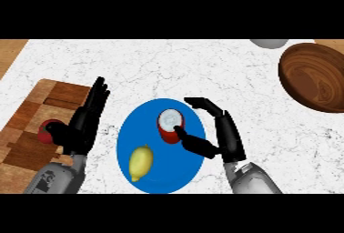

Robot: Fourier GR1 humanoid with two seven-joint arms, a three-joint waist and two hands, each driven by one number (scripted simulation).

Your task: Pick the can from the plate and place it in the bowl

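A red can (170, 125) with a silver top stands upright on the blue plate (138, 127) at the counter's middle. My right hand (225, 136) is just to the can's right, open. Its thumb lies against the can's near side and its fingers bend over the plate's far rim behind the can, apart from it. The brown wooden bowl (314, 76) sits at the far right, partly cut by the view's edge. My left hand (86, 119) rests open at the left, fingers straight, over the edge of a wooden board.
A yellow lemon (140, 162) lies on the plate's near part. A wooden cutting board (33, 125) at the left carries a red round object (48, 130), partly hidden by my left hand. A grey object (270, 43) shows at the top edge.
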